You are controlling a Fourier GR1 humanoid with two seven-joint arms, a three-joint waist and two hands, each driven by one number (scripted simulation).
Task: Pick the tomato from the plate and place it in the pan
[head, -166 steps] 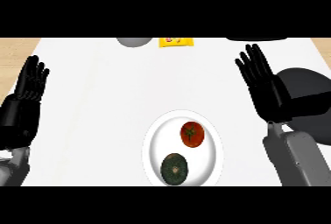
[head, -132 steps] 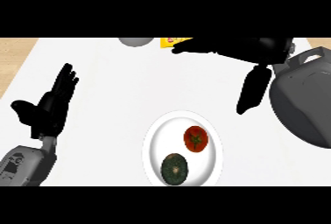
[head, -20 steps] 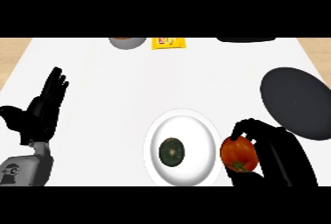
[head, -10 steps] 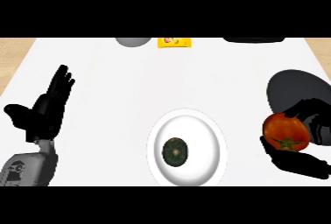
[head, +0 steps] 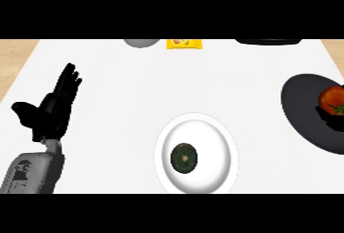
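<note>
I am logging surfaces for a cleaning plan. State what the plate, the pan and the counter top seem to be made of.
Plate: plain white with a smooth, softly shaded rim, probably glazed ceramic.
Pan: dark grey and matte with no glints, likely coated metal or cast iron; it cannot be told which.
Counter top: flat, uniform white without grain, perhaps laminate or stone.

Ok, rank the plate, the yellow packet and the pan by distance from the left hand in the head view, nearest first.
From the left hand:
1. Plate, to its right, near the front edge.
2. Yellow packet, at the back of the counter.
3. Pan, far right, with the tomato over it.
</note>
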